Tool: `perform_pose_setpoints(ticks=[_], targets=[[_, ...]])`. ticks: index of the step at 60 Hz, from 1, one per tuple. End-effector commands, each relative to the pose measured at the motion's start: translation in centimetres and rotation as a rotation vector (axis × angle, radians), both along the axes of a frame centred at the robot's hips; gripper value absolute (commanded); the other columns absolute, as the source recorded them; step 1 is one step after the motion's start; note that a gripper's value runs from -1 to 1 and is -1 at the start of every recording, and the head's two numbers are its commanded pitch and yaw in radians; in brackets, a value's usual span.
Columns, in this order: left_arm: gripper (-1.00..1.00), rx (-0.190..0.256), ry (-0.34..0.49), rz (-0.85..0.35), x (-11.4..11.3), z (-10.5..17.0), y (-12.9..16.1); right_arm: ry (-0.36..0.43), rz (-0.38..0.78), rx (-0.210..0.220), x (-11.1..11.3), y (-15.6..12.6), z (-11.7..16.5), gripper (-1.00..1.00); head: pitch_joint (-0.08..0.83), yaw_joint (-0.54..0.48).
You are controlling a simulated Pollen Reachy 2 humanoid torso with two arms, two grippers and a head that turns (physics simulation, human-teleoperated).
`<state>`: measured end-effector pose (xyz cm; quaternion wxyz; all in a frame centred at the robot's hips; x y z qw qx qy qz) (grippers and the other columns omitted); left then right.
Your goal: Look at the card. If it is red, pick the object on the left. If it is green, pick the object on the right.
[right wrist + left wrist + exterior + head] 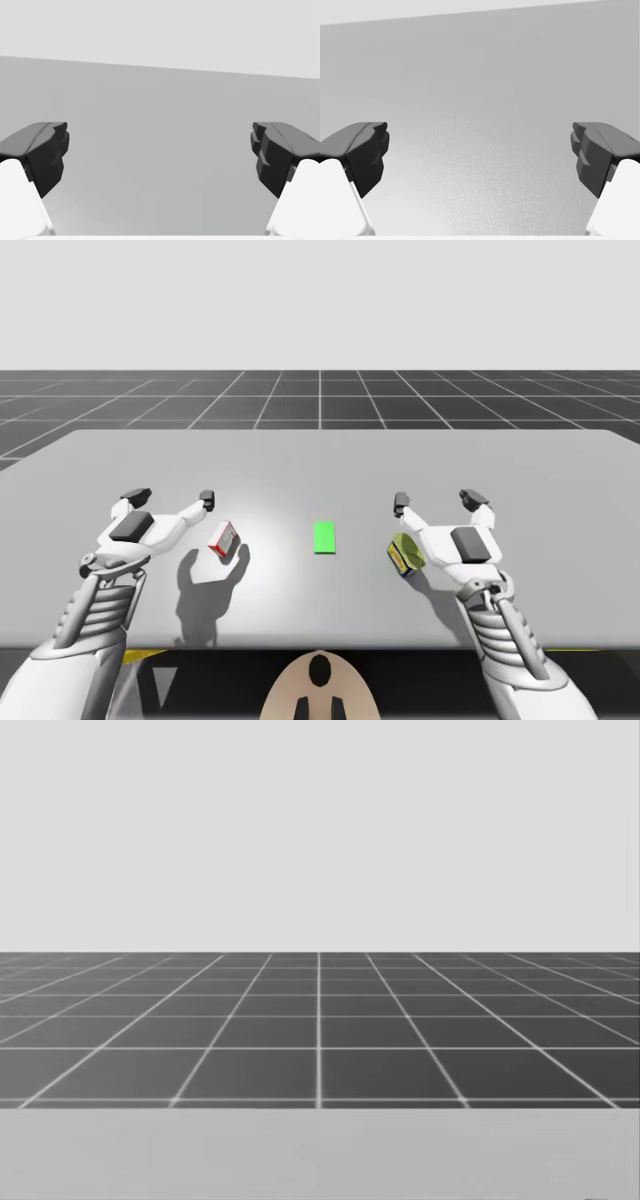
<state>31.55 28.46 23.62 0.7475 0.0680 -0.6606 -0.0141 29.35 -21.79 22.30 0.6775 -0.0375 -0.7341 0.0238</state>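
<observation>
Desk (320,455): one, pale grey and flat, its far strip also in the head view (320,1160). Beyond its far edge lies one dark floor (320,1020) ruled with a light grid.

Card (325,538): one, green, lying flat. It sits midway between the desk's left and right edges, nearer the near edge than the far one.

Red box (224,539): one, small, with a pale face, tilted on the desk. It lies left of the card and apart from it, on the left half of the desk, and casts a shadow toward the near edge.

Yellow-green can (404,554): one, lying over on the right half of the desk, right of the card. This is the right-hand object. It sits just beside the inner side of my right hand; I cannot tell whether they touch.

Left gripper (171,499): one, over the left half of the desk, just left of the red box. Its jaws are spread wide, with bare desk between them in the left wrist view (480,150).

Right gripper (435,501): one, over the right half of the desk, mostly right of the can. Its jaws are spread wide, with bare desk between them in the right wrist view (160,150).
</observation>
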Motion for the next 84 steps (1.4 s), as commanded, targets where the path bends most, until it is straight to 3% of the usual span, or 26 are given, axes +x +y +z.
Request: perform_pose_setpoints(ticks=[1, 9, 44, 58, 84], targets=[[-1.0, -0.004, 0.004, 0.002, -0.04, 0.01, 0.06, -0.012, -0.029, 0.018, -0.31, 0.84, -0.37, -1.0, -0.004, 0.0], [-1.0, -0.006, 0.006, 0.005, 0.01, 0.01, 0.1, 0.011, -0.026, 0.015, 0.0, 0.71, -0.28, -1.0, 0.053, 0.0], [-1.0, 0.0, 0.008, -0.001, 0.15, -0.05, 0.09, 0.014, -0.05, -0.001, 0.35, 0.68, -0.66, -1.0, 0.554, 0.04], [-1.0, 0.0, 0.009, -0.008, 0.17, -0.02, 0.12, 0.013, -0.047, 0.0, 0.33, 0.7, -0.62, -1.0, 0.702, 0.0], [-1.0, -0.003, 0.003, -0.008, 0.09, 0.13, 0.1, 0.009, -0.041, 0.0, 0.26, 0.71, -0.52, -1.0, 0.691, -0.03]])
